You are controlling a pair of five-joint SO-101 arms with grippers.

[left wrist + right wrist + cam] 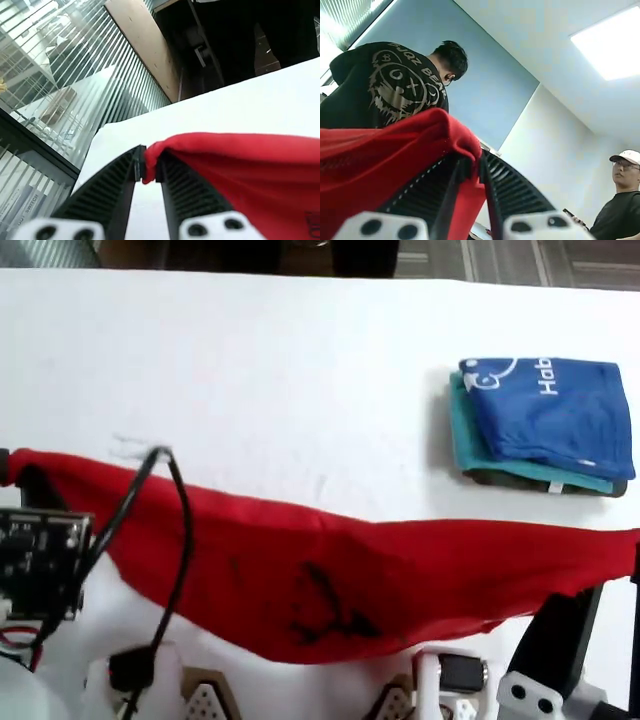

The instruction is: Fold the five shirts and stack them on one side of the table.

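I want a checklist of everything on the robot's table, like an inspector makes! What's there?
Surface: white table.
Job's things: red shirt stretched between both hands, sagging in the middle; blue shirt folded on top of teal shirt, off to one side.
Clutter: nothing seen.
Hands: left hand shut on one end of the red shirt; right hand shut on the other.
Cables: black cable loops across the red shirt.
Surroundings: slatted window, ceiling light.

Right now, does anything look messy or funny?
Slightly: the folded blue shirt sits shifted, so the teal shirt under it peeks out. The red shirt hangs between the left pincer and right pincer.
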